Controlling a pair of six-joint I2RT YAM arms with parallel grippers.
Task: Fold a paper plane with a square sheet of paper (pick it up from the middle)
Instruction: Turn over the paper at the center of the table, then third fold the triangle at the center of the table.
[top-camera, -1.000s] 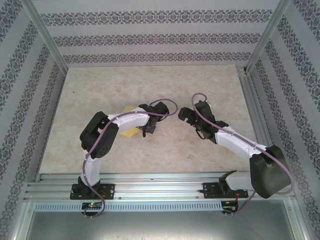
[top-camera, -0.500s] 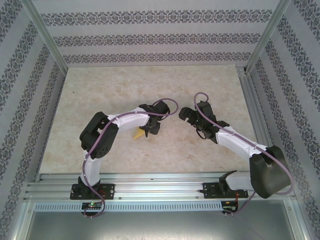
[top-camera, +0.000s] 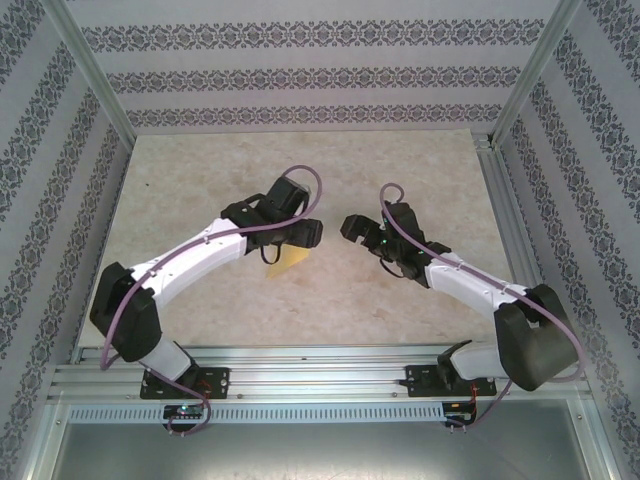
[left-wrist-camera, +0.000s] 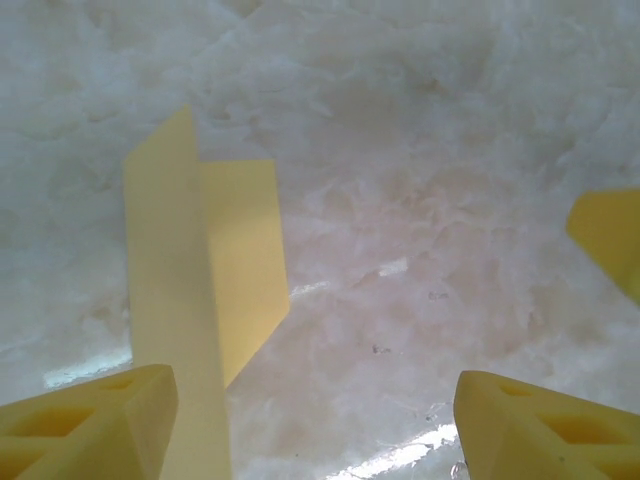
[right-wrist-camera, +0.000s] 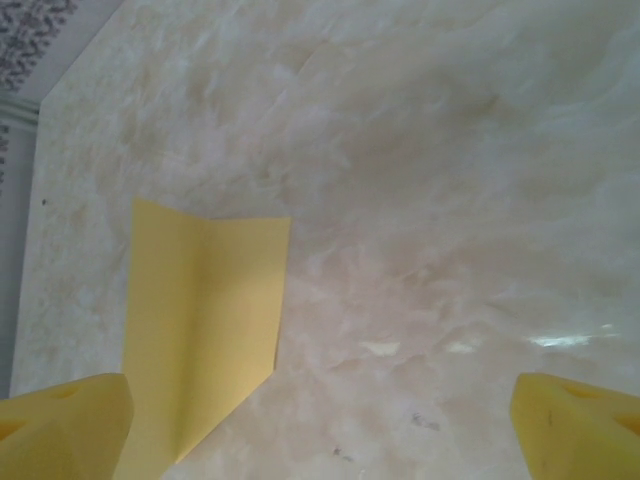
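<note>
Left pincer (top-camera: 303, 234) stands open, its yellow fingers (left-wrist-camera: 90, 420) wide apart with nothing clamped between them. The right pincer (top-camera: 352, 228) is open also, and empty. Under both is the pale marble-look table (top-camera: 200, 180), and the left arm (top-camera: 200, 255) and right arm (top-camera: 470, 285) reach to its middle. The square sheet of paper (top-camera: 288, 262) lies on the table just below the left pincer. It is only partly folded, with one flap (left-wrist-camera: 160, 260) standing up along a crease. I think the danger is this raised flap. The paper is thin and light, so a finger passing near could catch it, drag the sheet or open the fold. A closing off the crease would probably give a crooked fold.
</note>
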